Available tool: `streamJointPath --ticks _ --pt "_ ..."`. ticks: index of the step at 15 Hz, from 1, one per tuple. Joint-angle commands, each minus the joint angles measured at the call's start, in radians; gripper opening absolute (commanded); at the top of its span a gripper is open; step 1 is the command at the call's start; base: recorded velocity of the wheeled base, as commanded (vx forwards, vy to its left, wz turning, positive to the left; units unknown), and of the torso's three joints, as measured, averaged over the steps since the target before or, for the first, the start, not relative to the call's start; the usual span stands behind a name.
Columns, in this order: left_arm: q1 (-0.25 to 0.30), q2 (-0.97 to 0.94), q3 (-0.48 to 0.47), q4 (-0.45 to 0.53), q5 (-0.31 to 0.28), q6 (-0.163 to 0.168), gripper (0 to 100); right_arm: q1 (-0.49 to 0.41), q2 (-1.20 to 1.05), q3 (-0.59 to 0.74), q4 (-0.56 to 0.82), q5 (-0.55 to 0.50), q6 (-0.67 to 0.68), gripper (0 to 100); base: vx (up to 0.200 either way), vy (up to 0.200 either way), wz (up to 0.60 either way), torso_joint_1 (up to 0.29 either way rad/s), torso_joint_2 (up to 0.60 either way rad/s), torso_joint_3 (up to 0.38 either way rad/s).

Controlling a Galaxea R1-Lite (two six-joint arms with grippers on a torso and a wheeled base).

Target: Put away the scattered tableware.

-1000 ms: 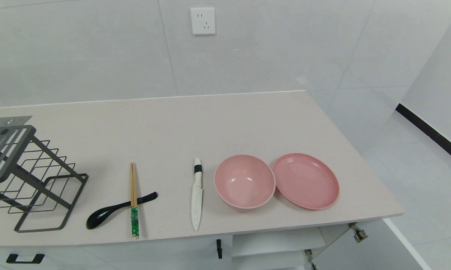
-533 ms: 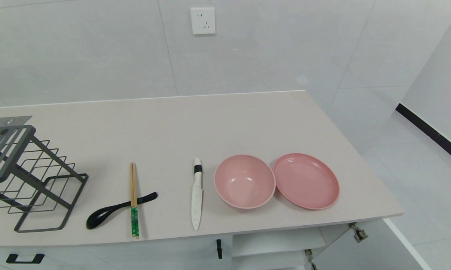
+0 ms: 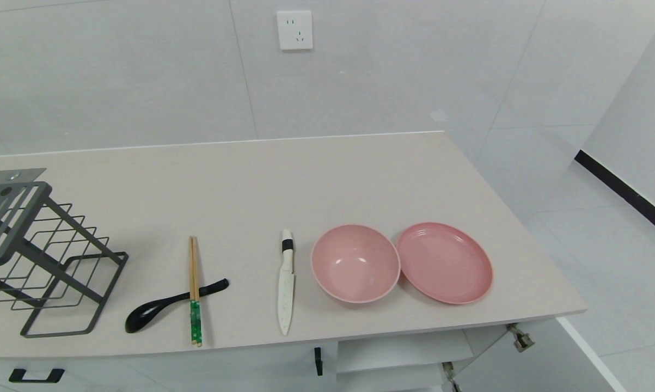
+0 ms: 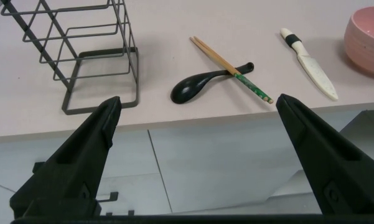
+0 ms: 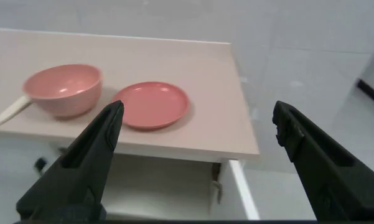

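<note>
Head view: matte beige bench [image 3: 305, 179]; wire rack [image 3: 44, 261], glossy black spoon [image 3: 158, 307] under wooden chopsticks [image 3: 195, 288], white knife [image 3: 286, 283], round pink bowl [image 3: 354, 264] just beside shallow plate [image 3: 447, 261]. Left wrist: left claw [image 4: 197, 102] spread apart, facing rack and spoon. Right wrist: right claw [image 5: 197, 107] spread apart, facing bowl and plate

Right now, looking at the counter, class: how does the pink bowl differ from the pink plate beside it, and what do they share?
The bowl is deep with tall walls; the plate is shallow and nearly flat. The bowl sits beside the knife; the plate sits nearer the right end of the counter. Both are pink, round, upright and empty.
</note>
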Motion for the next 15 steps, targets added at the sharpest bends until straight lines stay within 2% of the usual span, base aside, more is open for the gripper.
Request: streamJointPath --ticks 1,3,4,7,11,15 --pt "0.0 0.001 0.0 -0.001 0.0 0.001 100 0.0 0.001 -0.018 -0.001 0.016 -0.003 100 0.0 0.0 0.0 0.0 0.0 0.0" --pt "0.0 0.001 0.0 -0.001 -0.003 0.007 100 0.005 0.121 -0.149 -0.015 0.087 -0.026 100 0.0 0.0 0.0 0.0 0.0 0.0" --pt "0.0 0.001 0.0 0.001 -0.003 0.007 100 0.009 0.184 -0.176 -0.039 0.124 -0.053 100 0.0 0.0 0.0 0.0 0.0 0.0" --pt "0.0 0.001 0.0 0.001 -0.003 0.005 100 0.037 0.386 -0.145 -0.13 0.191 -0.117 100 0.0 0.0 0.0 0.0 0.0 0.0" --pt "0.0 0.001 0.0 0.001 -0.003 0.004 100 0.094 0.638 -0.194 -0.127 0.286 -0.019 100 0.0 0.0 0.0 0.0 0.0 0.0" --pt "0.0 0.001 0.0 0.001 -0.003 0.005 100 0.156 0.849 -0.295 -0.119 0.3 -0.06 100 0.0 0.0 0.0 0.0 0.0 0.0"
